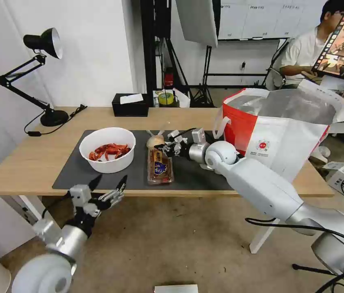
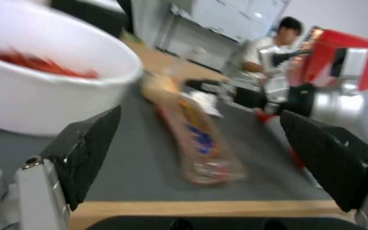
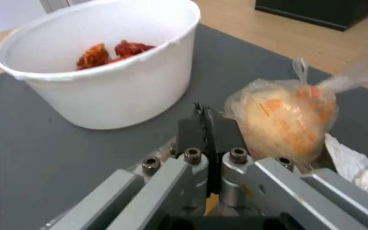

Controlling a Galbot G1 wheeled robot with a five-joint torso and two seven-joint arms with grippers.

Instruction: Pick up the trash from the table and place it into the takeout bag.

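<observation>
Your right gripper (image 3: 205, 124) sits low over the dark grey mat (image 3: 65, 153), its 2 black fingers (image 3: 190, 129) pressed flat together with nothing visible between them. Just beyond the fingertips you see the knotted clear bag (image 3: 284, 119) with its beige lump, resting on the mat beside the white bowl (image 3: 107, 86) holding red crayfish shells (image 3: 111, 54). A crumpled white tissue (image 3: 358, 169) lies next to the bag, and light wood of the table (image 3: 290, 35) shows past the mat.

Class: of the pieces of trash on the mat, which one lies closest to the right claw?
The small knotted clear bag with the beige lump: it sits right beside the right claw.
</observation>
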